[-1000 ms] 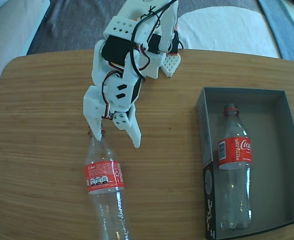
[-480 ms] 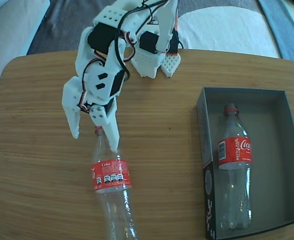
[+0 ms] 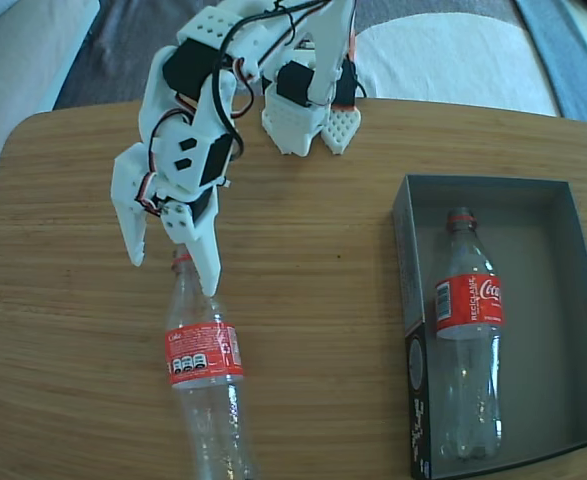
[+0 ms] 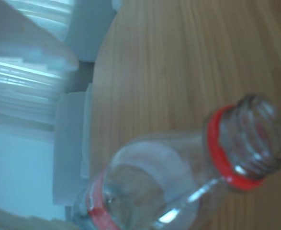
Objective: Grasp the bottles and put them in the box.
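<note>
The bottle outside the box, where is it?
In the fixed view it lies on the table, lower left, neck under the open gripper, well left of the box.

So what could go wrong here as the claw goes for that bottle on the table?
The open claw sits at the neck of the loose bottle, which lies on bare table; a round, empty bottle could roll or slip away. Gripped by the neck, it may swing. The box already holds a bottle, leaving limited room.

one capless bottle [image 3: 204, 380] lying on wood, another bottle [image 3: 467, 335] lying inside grey box [image 3: 573, 330]
</note>
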`<state>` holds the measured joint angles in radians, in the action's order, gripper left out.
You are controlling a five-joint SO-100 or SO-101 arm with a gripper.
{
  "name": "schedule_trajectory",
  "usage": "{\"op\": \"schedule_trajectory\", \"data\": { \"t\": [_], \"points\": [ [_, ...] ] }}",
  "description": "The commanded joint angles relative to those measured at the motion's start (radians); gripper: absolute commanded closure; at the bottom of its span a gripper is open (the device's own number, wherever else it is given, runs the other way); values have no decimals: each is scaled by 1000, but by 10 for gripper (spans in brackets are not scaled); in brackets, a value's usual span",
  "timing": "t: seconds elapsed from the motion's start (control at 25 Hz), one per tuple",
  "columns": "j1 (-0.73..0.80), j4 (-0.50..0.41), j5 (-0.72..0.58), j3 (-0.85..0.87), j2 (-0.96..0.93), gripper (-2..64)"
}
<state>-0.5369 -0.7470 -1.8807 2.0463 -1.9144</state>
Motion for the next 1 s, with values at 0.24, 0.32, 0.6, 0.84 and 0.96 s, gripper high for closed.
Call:
{"op": "schedule_trajectory", "data": {
  "t": [0.24,0.32,0.6,0.84,0.96],
  "points": [
    [-97,-92,-144,-14,-25,205],
    [-120,-112,-189,-8,-23,205],
    [-66,-101,-198,12,-23,201],
    [-15,-98,-209,12,-8,199],
    [-14,-98,-316,12,-6,199]
  ]
}}
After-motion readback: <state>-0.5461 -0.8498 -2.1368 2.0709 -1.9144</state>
